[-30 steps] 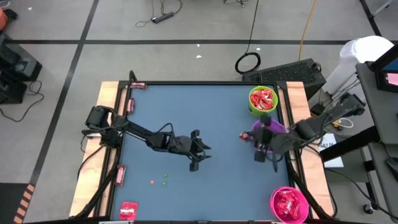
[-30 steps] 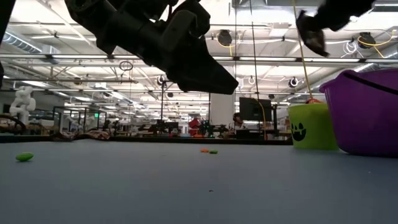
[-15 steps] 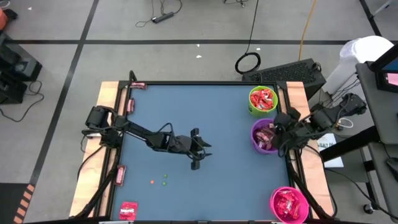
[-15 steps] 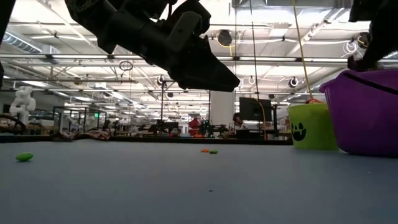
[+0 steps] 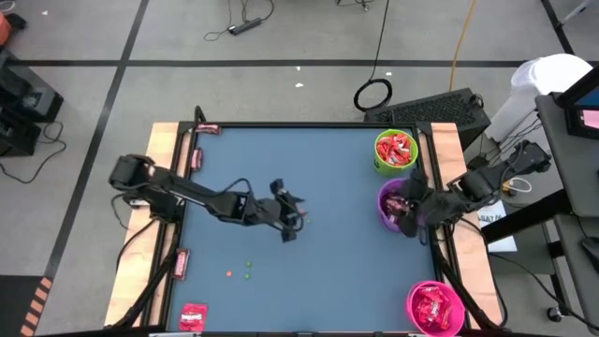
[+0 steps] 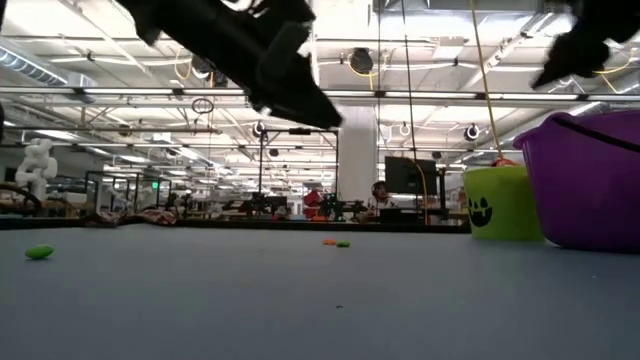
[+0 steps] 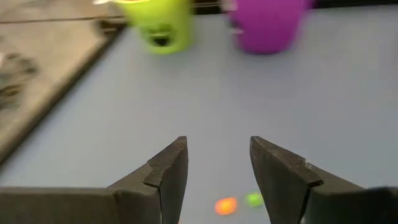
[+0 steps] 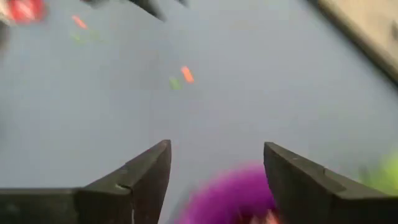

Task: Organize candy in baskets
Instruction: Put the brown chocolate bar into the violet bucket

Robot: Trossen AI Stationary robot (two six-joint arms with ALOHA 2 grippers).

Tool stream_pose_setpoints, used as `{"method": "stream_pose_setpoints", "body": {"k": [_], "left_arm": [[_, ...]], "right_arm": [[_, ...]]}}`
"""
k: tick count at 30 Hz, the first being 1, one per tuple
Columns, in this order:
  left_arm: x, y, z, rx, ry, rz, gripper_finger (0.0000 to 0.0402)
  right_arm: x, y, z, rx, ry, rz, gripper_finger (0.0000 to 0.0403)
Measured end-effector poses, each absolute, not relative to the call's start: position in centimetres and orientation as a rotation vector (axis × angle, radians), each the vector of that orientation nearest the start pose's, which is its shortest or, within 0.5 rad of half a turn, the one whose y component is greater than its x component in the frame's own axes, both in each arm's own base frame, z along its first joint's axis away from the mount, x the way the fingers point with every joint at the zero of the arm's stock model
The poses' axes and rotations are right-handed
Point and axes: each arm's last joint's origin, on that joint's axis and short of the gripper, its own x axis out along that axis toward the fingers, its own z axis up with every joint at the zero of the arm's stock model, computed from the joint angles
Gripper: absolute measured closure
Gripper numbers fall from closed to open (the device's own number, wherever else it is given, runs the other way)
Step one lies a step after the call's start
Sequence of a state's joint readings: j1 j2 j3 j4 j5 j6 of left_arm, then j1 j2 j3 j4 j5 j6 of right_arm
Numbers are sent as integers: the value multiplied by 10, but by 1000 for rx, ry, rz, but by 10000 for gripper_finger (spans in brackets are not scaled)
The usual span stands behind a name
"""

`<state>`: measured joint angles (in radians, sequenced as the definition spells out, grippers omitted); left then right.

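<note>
On the blue worktop [image 5: 309, 271], the lime green basket [image 5: 395, 151], purple basket [image 5: 397, 208] and pink basket [image 5: 434, 308] each hold red candy [image 5: 398, 147]. The right claw [image 5: 413, 208] hangs spread over the purple one (nothing gripped); the left claw [image 5: 294, 222] gapes mid-worktop.

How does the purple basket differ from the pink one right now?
The purple basket stands by the table's right edge, right beside the green basket; the pink basket stands alone in the near right corner. The right arm's tool, open, hangs over the purple basket; nothing hangs over the pink one. The pink basket's red candy looks fuller. Both are round, upright and similar in size.
</note>
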<state>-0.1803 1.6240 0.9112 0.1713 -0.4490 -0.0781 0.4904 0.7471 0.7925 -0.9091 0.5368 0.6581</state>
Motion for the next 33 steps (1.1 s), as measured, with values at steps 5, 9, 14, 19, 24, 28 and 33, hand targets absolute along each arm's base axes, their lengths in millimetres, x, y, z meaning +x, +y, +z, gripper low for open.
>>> {"method": "stream_pose_setpoints", "body": {"k": [5, 9, 14, 19, 24, 28, 33], "left_arm": [[307, -26, 226, 49, 586, 499, 222], [278, 3, 225, -69, 769, 678, 222], [242, 37, 213, -178, 1027, 957, 222], [212, 66, 199, -307, 1200, 1231, 222], [193, 94, 180, -409, 1336, 1332, 222], [183, 117, 171, -455, 1421, 1376, 222], [169, 144, 155, -515, 1529, 1440, 222]], "right_arm": [[142, 59, 285, 33, 525, -159, 156], [155, 65, 274, -64, 465, -113, 161], [165, 71, 261, -110, 475, -101, 165], [171, 74, 254, -123, 512, -104, 165], [174, 76, 249, -131, 539, -107, 165], [175, 76, 248, -131, 548, -108, 165], [175, 76, 248, -127, 548, -110, 165]]}}
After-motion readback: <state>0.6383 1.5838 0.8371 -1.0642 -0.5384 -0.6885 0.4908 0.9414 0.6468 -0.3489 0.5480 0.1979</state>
